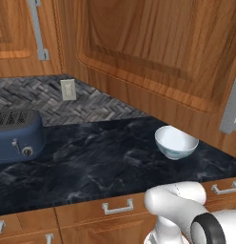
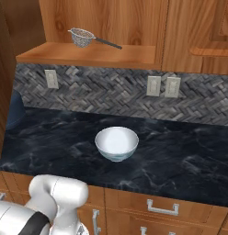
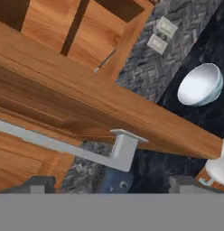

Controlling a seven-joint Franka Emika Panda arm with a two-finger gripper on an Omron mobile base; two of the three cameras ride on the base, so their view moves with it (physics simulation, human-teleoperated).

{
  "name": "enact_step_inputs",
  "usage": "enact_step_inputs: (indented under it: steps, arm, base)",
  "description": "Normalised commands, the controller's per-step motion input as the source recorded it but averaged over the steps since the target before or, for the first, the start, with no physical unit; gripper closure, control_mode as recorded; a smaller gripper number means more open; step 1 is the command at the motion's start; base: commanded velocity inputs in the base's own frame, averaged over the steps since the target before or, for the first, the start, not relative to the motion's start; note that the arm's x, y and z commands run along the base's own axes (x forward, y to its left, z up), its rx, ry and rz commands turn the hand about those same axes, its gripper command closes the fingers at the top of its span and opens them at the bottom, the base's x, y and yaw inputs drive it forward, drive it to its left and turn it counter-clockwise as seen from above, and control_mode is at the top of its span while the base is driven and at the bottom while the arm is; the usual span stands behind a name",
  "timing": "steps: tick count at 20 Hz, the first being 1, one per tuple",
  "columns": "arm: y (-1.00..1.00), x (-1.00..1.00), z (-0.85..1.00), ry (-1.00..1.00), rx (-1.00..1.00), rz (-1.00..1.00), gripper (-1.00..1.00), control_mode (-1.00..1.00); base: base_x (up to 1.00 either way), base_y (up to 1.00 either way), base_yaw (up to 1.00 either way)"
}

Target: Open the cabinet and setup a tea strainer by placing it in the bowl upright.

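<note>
- Room: a kitchen corner with a dark marbled counter [image 2: 180,151], a grey herringbone backsplash [image 2: 102,92] carrying pale wall outlets [image 2: 153,86], and wooden drawers [image 1: 115,209] with short handles below the counter.
- The cabinet [image 2: 111,27] is mounted on the wall above; one raised-panel door [image 1: 153,62] stands swung out over the counter, exposing the wood shelf [image 2: 88,54].
- A dark blue toaster [image 1: 17,136] sits on the counter at the left, well apart from the bowl.
- The bowl [image 2: 116,142] stands upright on the counter, about midway between its front and back edges.
- The tea strainer [image 2: 82,37] rests on the shelf, handle pointing right.
- The gripper [image 3: 109,182] has its fingers spread apart, grasping nothing, just beside the door's grey bar handle [image 3: 86,151].
</note>
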Motion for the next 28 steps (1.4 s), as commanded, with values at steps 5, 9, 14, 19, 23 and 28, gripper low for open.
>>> enact_step_inputs:
  steps: [5,9,14,19,23,28]
  arm:
    - [-0.24,0.0,0.27,0.06,0.33,0.0,-1.0,-1.0]
    - [-0.43,0.0,0.16,0.12,0.39,0.02,-1.0,-1.0]
    - [-0.45,0.0,0.09,0.1,0.31,0.01,-1.0,-1.0]
    - [-0.12,0.07,-0.08,0.14,0.1,0.0,-1.0,-1.0]
    - [-0.34,0.68,-0.12,0.2,0.19,0.08,-1.0,-1.0]
    - [-0.36,0.93,0.0,0.19,0.21,0.16,-1.0,-1.0]
  base:
    - [0.0,0.0,0.0]
    - [0.0,0.0,0.0]
    - [0.0,0.0,0.0]
    - [0.0,0.0,0.0]
    - [0.0,0.0,0.0]
    - [0.0,0.0,0.0]
